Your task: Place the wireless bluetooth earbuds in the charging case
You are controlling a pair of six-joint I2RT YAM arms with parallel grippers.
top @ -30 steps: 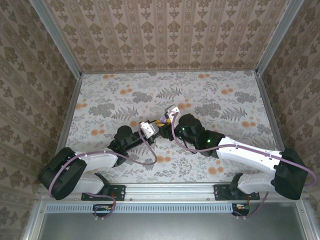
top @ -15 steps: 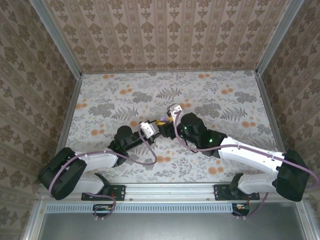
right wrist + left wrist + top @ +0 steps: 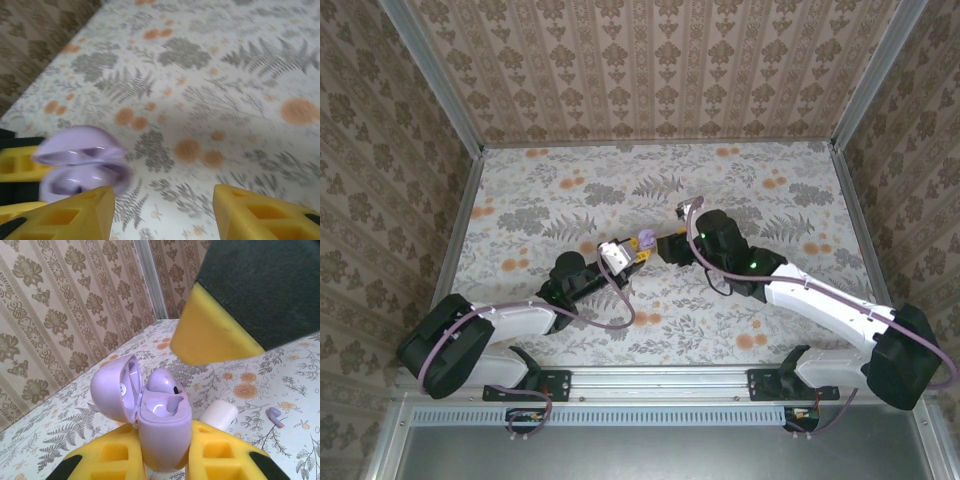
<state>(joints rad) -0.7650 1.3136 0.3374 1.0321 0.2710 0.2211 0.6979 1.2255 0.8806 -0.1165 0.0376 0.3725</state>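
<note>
Lilac case (image 3: 162, 425), lid open, sits clamped in left pincer (image 3: 165, 456) over the desk (image 3: 770, 200) middle; right pincer (image 3: 162, 210) gapes empty; earbud (image 3: 274, 415) lies nearby; a skewed pick might jam it at the socket.

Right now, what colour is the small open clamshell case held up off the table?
Pale lilac all over, a glossy plastic charging case; the left wrist view shows it best.
</note>
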